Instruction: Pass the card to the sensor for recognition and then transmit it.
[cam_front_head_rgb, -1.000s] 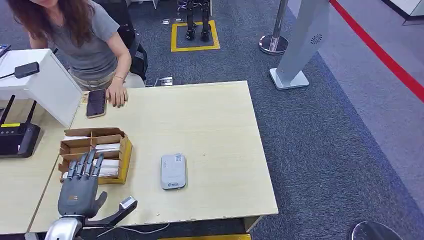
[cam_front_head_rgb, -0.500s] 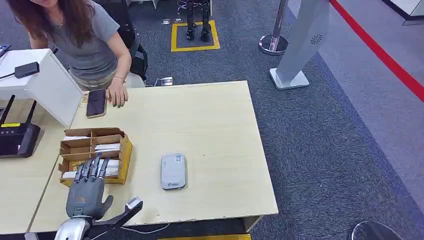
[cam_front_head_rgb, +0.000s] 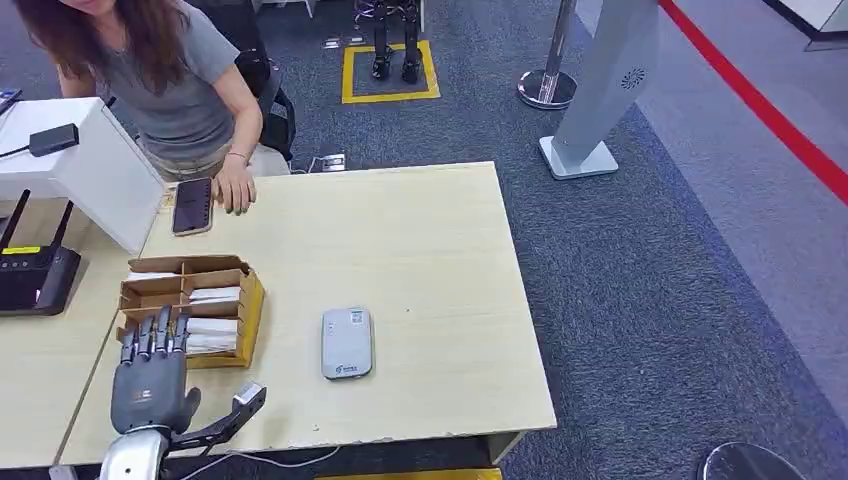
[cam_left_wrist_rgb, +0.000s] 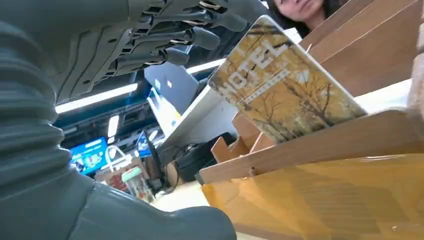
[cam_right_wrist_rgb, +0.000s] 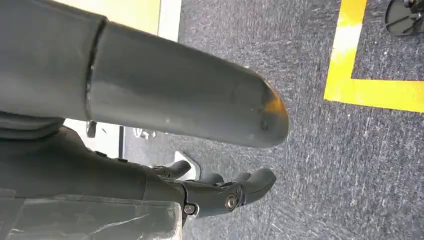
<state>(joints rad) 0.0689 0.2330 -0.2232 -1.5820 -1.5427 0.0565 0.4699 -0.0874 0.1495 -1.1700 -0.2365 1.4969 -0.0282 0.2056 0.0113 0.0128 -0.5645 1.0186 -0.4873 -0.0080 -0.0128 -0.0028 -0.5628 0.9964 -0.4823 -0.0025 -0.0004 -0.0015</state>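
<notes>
Left hand (cam_front_head_rgb: 150, 382) hovers at near end of cardboard card box (cam_front_head_rgb: 190, 310), fingers (cam_front_head_rgb: 158, 335) apart, holding nothing. "HOTEL" card (cam_left_wrist_rgb: 282, 85) stands tilted in box. Grey card sensor (cam_front_head_rgb: 347, 343) lies on surface (cam_front_head_rgb: 420, 250) right of box. Right hand (cam_right_wrist_rgb: 220, 192) over carpet, fingers extended, empty.

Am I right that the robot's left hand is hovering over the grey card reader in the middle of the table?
Not quite: the left hand hovers at the cardboard box of cards, as the head view shows. The grey card reader lies apart from it, nearer the middle of the table.
</notes>
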